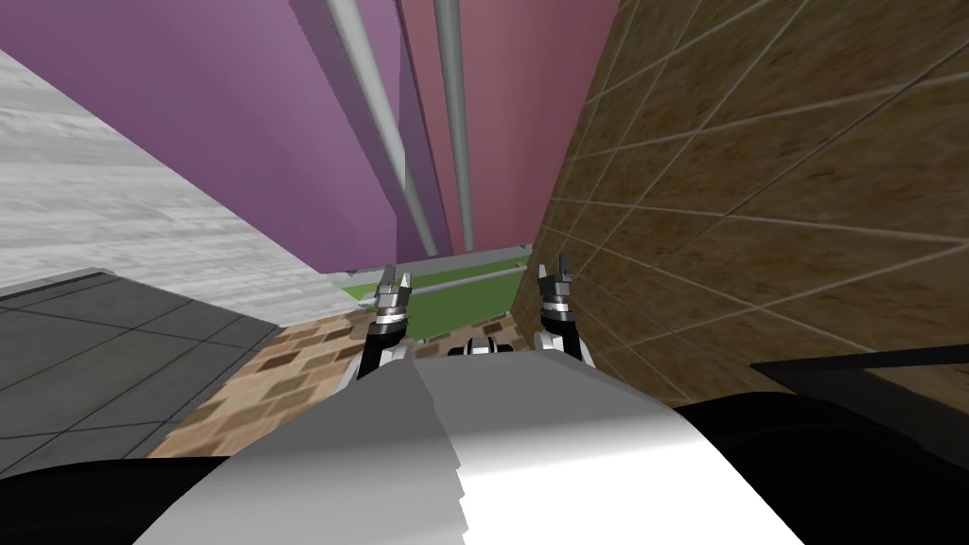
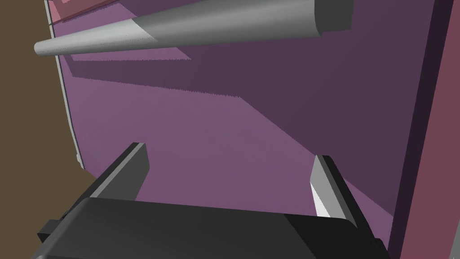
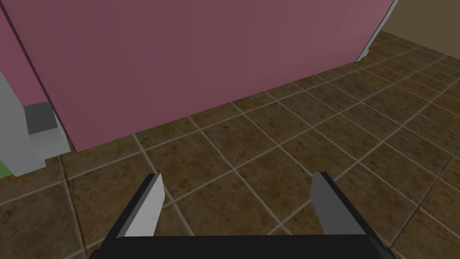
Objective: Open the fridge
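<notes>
Both arms reach forward and low, side by side ahead of the chest, grippers pointing at the base of the fridge (image 1: pixel 492 189). The left gripper (image 1: pixel 393 284) sits in front of the purple door (image 1: pixel 237 123), and the right gripper (image 1: pixel 555 279) sits in front of the pink door (image 1: pixel 511 123), close to a brown tiled surface (image 1: pixel 757 189) on that side. A long grey bar handle (image 1: pixel 378 123) runs up the purple door, and a second bar (image 1: pixel 454 114) runs up the pink door just beside it. A green panel (image 1: pixel 464 303) lies below the doors, between the two grippers. In the left wrist view, the left gripper (image 2: pixel 229 152) faces the purple door (image 2: pixel 233 148) with its fingers (image 2: pixel 128 171) spread wide, nothing between them. The handle (image 2: pixel 202 27) crosses well beyond the fingertips, apart from both blades and outside the gap; its shadow falls across the door face. In the right wrist view, the right gripper (image 3: pixel 238 176) has its fingers (image 3: pixel 146 209) equally wide apart and holds nothing. It looks along the brown tiled surface (image 3: pixel 269 148) to where the pink door (image 3: pixel 202 58) meets it. A grey block (image 3: pixel 40 130) shows at the door's near edge, off to the side of the fingers and not touching them.
</notes>
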